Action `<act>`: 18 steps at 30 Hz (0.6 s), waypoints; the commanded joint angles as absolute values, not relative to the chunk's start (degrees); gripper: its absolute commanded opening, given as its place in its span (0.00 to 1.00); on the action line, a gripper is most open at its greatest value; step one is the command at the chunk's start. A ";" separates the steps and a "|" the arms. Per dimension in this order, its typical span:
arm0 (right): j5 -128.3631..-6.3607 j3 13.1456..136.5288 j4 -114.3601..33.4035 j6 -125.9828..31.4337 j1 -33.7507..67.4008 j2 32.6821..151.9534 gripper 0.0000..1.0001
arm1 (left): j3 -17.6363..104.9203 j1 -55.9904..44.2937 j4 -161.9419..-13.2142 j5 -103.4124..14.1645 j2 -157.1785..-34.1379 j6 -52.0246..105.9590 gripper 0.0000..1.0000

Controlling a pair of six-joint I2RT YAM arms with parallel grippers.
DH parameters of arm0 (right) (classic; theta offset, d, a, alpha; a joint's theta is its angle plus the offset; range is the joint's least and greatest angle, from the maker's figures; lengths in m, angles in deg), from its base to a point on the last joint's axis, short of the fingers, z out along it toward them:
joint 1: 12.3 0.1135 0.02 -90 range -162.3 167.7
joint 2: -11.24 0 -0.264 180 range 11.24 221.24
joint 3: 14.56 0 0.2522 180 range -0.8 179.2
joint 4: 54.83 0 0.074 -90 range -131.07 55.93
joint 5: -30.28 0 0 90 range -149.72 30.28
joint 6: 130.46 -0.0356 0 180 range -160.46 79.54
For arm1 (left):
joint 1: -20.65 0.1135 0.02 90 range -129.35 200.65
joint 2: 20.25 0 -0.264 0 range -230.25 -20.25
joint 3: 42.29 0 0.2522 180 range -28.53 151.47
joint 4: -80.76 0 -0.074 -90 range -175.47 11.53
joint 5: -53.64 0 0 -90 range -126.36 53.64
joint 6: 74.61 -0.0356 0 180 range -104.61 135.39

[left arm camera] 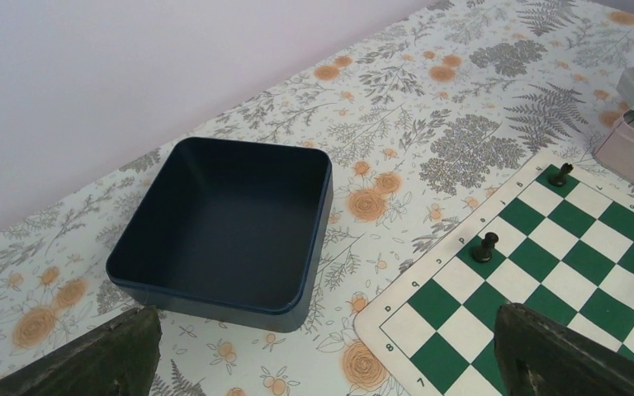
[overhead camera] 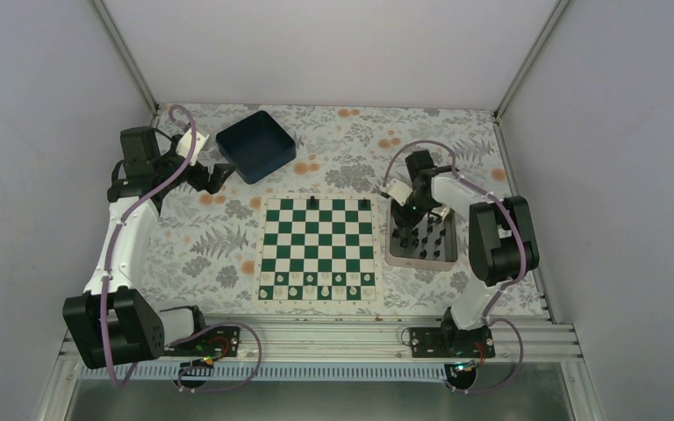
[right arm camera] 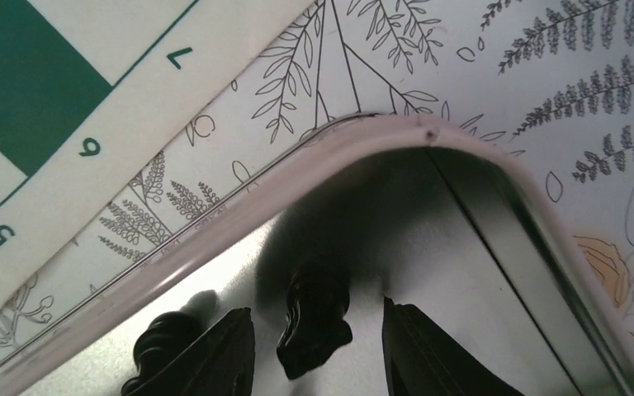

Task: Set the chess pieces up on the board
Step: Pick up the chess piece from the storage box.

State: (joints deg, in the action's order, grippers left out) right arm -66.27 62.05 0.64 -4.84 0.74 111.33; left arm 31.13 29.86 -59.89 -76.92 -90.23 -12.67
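Note:
The green and white board (overhead camera: pixel 318 249) lies mid-table, with two black chess pieces on its far row (overhead camera: pixel 314 202) (overhead camera: pixel 366 203); they also show in the left wrist view (left arm camera: pixel 484 247) (left arm camera: pixel 559 174). Several black pieces stand in the silver tray (overhead camera: pixel 421 244) to its right. My right gripper (overhead camera: pixel 414 213) is down in the tray's far end, open, its fingers either side of a black piece (right arm camera: pixel 314 318) without touching it; another piece (right arm camera: pixel 163 340) stands left of the left finger. My left gripper (overhead camera: pixel 219 175) is open and empty near the dark blue bin.
The empty dark blue bin (overhead camera: pixel 255 145) sits at the back left, also in the left wrist view (left arm camera: pixel 223 227). White pieces fill the board's two near rows (overhead camera: pixel 316 287). The tray rim (right arm camera: pixel 239 210) lies just beyond my right fingers.

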 commanded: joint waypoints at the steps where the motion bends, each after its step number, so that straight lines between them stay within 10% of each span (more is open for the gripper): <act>1: -67.11 62.70 -1.38 -4.10 0.27 112.89 0.40 | 30.35 29.77 -60.26 -77.41 -89.78 -13.78 1.00; 18: -67.36 66.63 2.50 -4.15 -0.76 109.71 0.10 | 30.27 29.78 -60.34 -77.41 -89.99 -13.88 1.00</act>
State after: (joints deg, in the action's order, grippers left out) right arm -66.68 63.30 -0.47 -4.32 -0.31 113.17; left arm 31.13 29.86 -59.91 -76.92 -90.25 -12.69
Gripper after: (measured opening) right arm 0.154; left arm 0.999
